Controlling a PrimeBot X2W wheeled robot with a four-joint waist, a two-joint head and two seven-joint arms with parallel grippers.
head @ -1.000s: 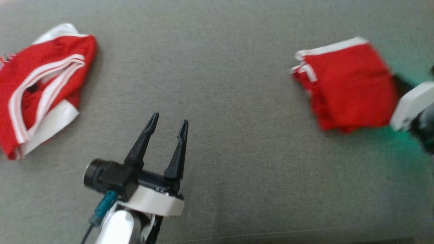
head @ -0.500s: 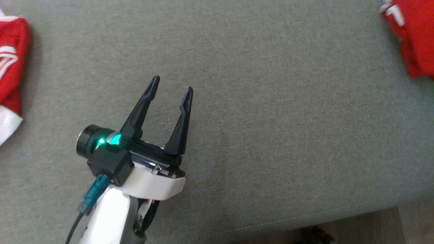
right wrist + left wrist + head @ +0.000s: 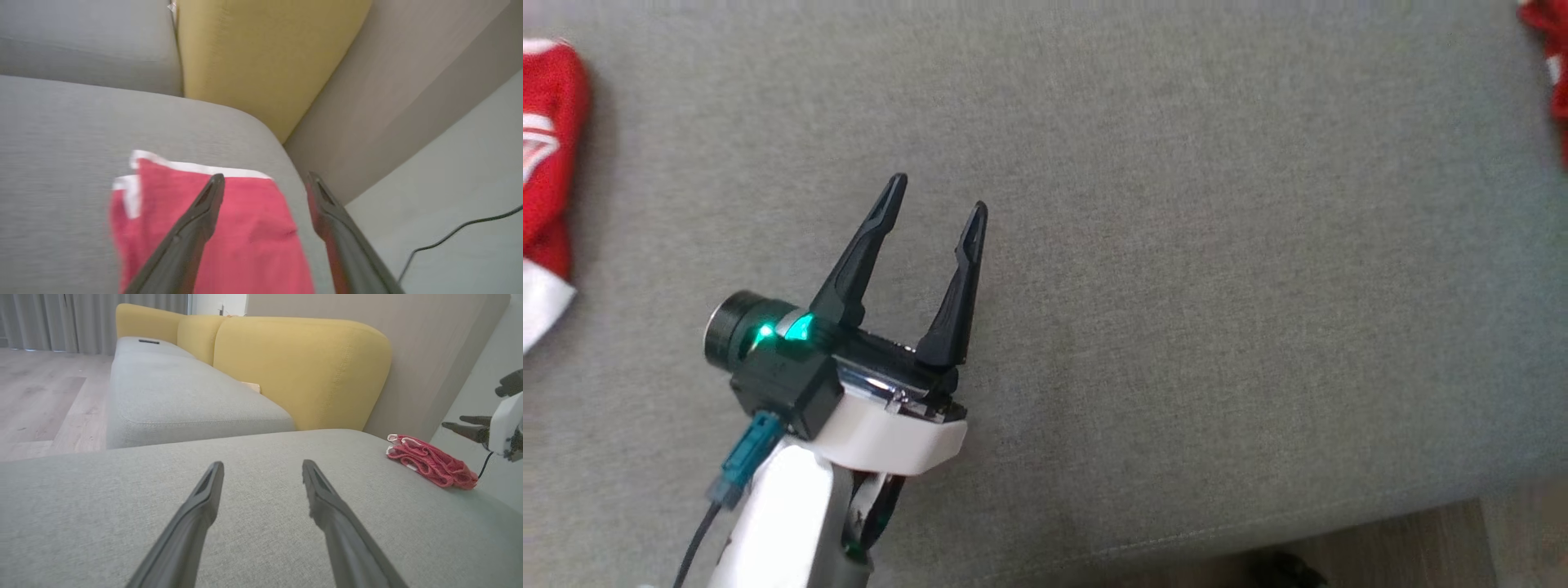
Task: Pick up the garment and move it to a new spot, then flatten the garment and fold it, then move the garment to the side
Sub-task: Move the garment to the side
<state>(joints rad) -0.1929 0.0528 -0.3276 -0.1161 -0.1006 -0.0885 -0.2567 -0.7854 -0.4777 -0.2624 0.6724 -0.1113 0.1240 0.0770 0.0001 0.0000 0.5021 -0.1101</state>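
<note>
The head camera has swung since a second ago, so the folded red cloth garment with white trim (image 3: 1553, 24) is now just a cut-off sliver at the top right edge. The right gripper (image 3: 265, 176) had its fingers pinched together before. Now they stand apart near the garment and grip nothing. The left wrist view shows the whole garment on the right end of the grey fabric sofa seat (image 3: 245, 522), near the yellow back cushion (image 3: 302, 371). The left gripper (image 3: 938, 193) hangs over bare seat, fingers apart as before. The right wrist view is blurry.
</note>
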